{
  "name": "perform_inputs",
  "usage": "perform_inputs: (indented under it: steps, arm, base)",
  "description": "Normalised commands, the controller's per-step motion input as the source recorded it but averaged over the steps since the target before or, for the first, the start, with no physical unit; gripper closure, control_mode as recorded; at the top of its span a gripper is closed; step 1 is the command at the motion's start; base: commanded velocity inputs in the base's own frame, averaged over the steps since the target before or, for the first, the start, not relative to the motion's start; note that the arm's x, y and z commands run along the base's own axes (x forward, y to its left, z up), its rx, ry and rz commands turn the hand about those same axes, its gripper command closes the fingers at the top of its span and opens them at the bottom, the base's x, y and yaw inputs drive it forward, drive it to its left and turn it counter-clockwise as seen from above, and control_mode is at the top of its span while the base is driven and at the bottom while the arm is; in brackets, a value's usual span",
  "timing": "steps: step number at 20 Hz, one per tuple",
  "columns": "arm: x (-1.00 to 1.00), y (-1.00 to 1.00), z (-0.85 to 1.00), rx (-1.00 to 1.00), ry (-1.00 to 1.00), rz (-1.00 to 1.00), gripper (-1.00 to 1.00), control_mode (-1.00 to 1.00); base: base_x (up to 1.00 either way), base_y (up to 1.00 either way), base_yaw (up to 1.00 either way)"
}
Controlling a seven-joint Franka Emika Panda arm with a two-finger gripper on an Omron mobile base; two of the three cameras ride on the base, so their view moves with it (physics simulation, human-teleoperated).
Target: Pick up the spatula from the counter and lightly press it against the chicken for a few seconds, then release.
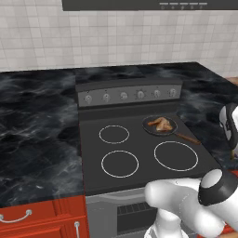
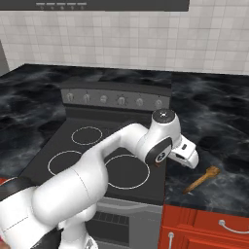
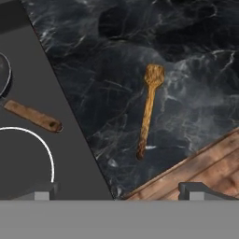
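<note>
Gripper (image 3: 119,191): fingers wide apart, nothing between them. It hovers over the counter (image 2: 221,121) to the right of the stove (image 1: 139,155), pointing down.

Spatula (image 3: 148,112): untouched, lying flat on the dark counter near its front edge, just right of the stove. In the right base view its blade points far-right and its handle end near-left. In the hand view the handle runs roughly across the line between the two fingertips, a little off square and right of centre.

Pan (image 1: 159,126): on the far right burner, with the chicken (image 1: 161,123) inside. The pan handle (image 1: 188,138) sticks out toward the near right, on the spatula's side.

Step, as I judge it: approach before the grasp. Pick-up not begun.

Risks:
- The handle is thin and lies flat. Coming down too low would jam the fingertips into the counter; stopping too high would let them close over air.
- The offset could nudge the spatula instead of straddling it.
- A grip near one end would let it droop or twist.
- The carry path crosses the pan handle. A knock there would shift pan and chicken.
- Too firm a press could slide the pan.
</note>
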Motion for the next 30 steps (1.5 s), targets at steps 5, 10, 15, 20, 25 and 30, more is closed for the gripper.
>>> perform_inputs:
  steps: [5,10,15,20,25,30]
  arm:
    - [0.0,-0.3,-0.18,0.0,0.01,-0.04,-1.0,-1.0]
    - [0.0,-0.25,-0.24,0.0,0.04,-0.02,-1.0,-1.0]
    - [0.0,-0.12,-0.25,0.0,0.04,0.0,-1.0,-1.0]
    - [0.0,-0.05,-0.24,0.0,0.02,0.0,-1.0,-1.0]
    - [0.0,-0.02,-0.13,0.01,0.0,0.0,-1.0,-1.0]
    - [0.0,0.0,-0.1,0.03,0.0,0.0,-1.0,-1.0]
  base:
    - [0.0,0.0,0.0]
    - [0.0,0.0,0.0]
    - [0.0,0.0,0.0]
    - [0.0,0.0,0.0]
    - [0.0,0.0,0.0]
    - [0.0,0.0,0.0]
